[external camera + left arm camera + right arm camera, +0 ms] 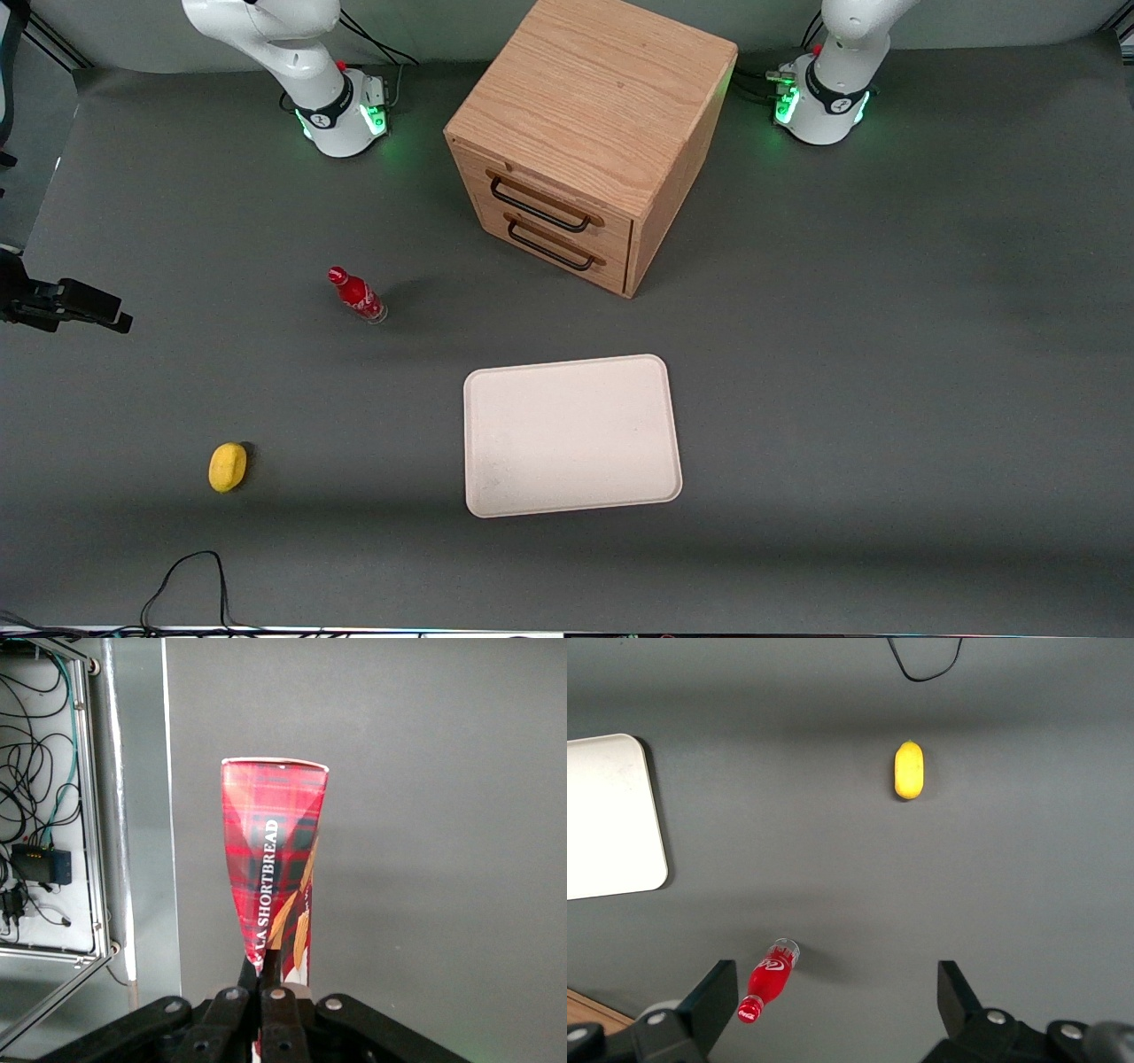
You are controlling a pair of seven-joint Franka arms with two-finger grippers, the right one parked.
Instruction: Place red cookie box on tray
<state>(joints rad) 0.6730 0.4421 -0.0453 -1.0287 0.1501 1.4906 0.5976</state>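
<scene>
red cookie box (pixel 270 868) sits clenched in the gripper (pixel 263 979); carry it level over the empty tray (pixel 571 434), then lower flat.

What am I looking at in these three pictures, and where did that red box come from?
Two robot arms stand at a grey table. The front view looks down on a wooden drawer cabinet, a tray, a small red bottle and a yellow object. The other two pictures come from cameras on the arms' wrists. The working arm's gripper is out of the front view; its own camera shows it shut on the red cookie box, lifted off the table. Nothing lies on the tray yet.
</scene>
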